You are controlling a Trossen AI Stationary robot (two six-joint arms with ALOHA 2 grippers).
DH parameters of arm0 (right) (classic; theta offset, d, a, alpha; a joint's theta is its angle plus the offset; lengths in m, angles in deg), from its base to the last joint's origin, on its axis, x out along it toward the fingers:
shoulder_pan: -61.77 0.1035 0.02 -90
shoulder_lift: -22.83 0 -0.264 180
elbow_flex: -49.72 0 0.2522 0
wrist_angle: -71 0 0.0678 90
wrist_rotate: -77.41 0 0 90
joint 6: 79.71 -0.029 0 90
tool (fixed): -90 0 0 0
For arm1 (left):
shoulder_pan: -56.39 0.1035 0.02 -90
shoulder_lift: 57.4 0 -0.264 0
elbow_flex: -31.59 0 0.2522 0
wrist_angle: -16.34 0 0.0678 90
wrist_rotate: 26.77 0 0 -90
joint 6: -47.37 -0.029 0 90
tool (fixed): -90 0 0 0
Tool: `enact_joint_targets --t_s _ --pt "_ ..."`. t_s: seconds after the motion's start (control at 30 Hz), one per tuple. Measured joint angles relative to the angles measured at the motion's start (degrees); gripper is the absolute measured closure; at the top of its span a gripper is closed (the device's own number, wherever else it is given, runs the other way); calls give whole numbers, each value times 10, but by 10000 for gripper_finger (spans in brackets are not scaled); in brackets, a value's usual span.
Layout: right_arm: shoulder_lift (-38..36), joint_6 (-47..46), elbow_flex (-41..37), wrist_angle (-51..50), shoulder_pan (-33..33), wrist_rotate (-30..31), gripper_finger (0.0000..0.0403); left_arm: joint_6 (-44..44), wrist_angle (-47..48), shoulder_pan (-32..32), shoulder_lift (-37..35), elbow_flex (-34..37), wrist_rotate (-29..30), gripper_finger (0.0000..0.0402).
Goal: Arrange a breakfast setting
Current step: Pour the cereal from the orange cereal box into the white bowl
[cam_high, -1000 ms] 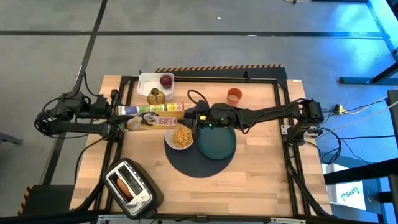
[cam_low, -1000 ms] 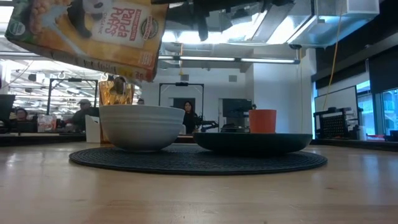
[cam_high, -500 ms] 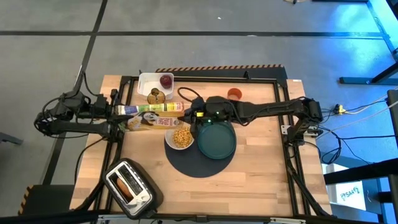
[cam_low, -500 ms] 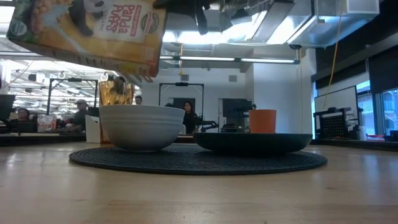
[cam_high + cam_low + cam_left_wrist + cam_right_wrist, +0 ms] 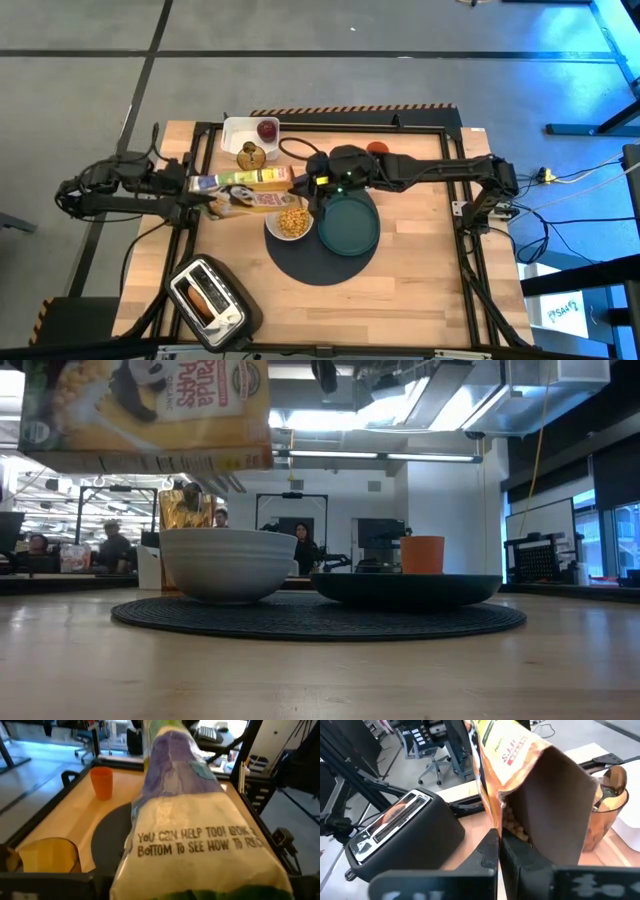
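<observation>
From above, the left gripper holds the cereal bag by its bottom end, the bag lying level over the bench with its mouth toward the white bowl. How the left gripper's fingers stand on the bag cannot be told. The bowl, with yellow cereal in it, sits on the round dark-grey mat, touching or just beside the teal plate. The right gripper hangs at the bag's mouth end, above the bowl's far rim. The small orange cup stands off the mat behind the right arm; the red fruit lies in a white tray at the far edge, and the silver toaster sits at the near left corner.

At bench height, the bag hangs level above the bowl; plate and cup stand to its right.

The left wrist view looks along the bag toward the cup and mat.

The right wrist view shows the right gripper with fingers pinching the thin edge of the bag's open mouth, cereal visible inside.

The step in hand seems to be passing the bag between the grippers. Next, the bag likely has to be set down clear of the mat without spilling, then cup, bagel and fruit brought over.
</observation>
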Motion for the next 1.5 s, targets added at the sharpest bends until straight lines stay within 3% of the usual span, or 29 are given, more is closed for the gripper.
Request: enact_joint_targets --t_s 0.2,0.4,0.77,1.23,1.5 --pt "32 -3 37 -5 1 -35 403 4 -4 0 6 30 -13 224" --pt "82 9 115 -89 1 -55 403 15 -30 0 27 53 -36 232" --pt "90 30 189 -159 0 -45 403 17 -38 0 34 53 -28 251" --pt "96 31 204 -216 0 -49 403 34 -31 0 109 54 -58 153" --pt "124 30 203 -184 1 -64 403 34 -48 0 134 54 -69 143"
